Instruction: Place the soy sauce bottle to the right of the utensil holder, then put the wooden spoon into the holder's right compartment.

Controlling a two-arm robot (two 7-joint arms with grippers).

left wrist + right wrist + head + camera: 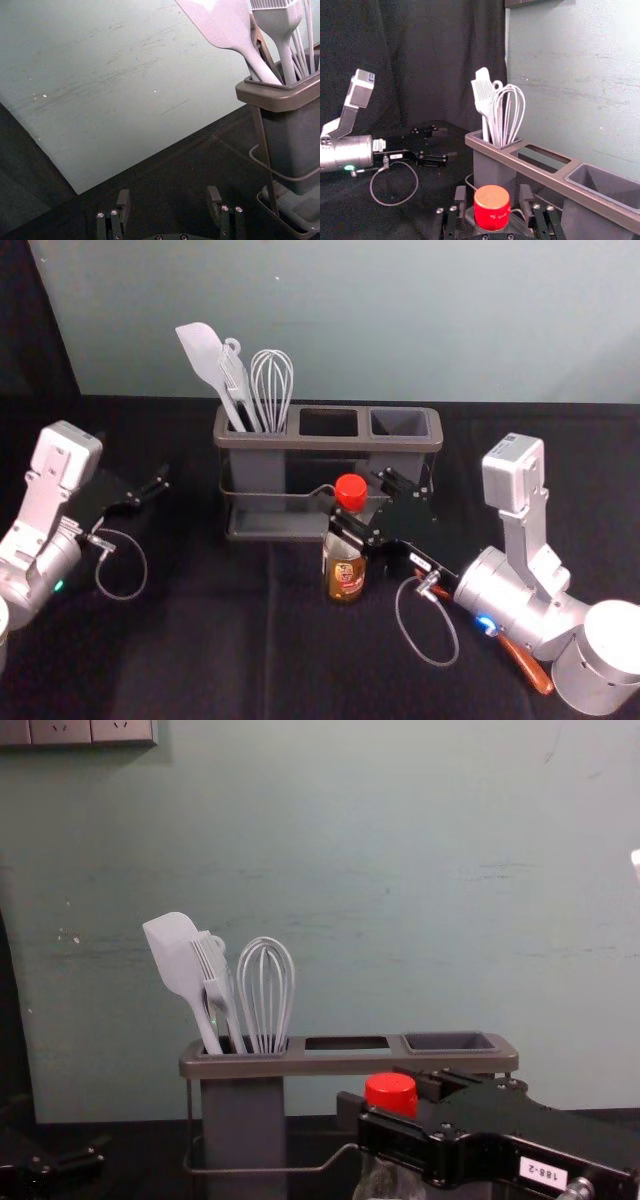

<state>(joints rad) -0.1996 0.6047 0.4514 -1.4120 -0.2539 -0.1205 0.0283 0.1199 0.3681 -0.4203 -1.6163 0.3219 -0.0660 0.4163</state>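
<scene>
R black end effector (358, 498) is round the upright, clear, red-capped soy sauce bottle (345, 575), can't tell if gripping, in front of gray plastic utensil holder (300, 443); brown wooden spoon (525, 665) lies R; L black end effector (145, 470) is wide.

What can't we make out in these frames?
- Wooden spoon: far end, hidden by the right gripper and arm, head view.
- Soy sauce bottle: base cut off by the chest view's bottom edge; label's small print too small, head view.
- Utensil holder: right compartment's floor, behind its rim, chest view.
</scene>
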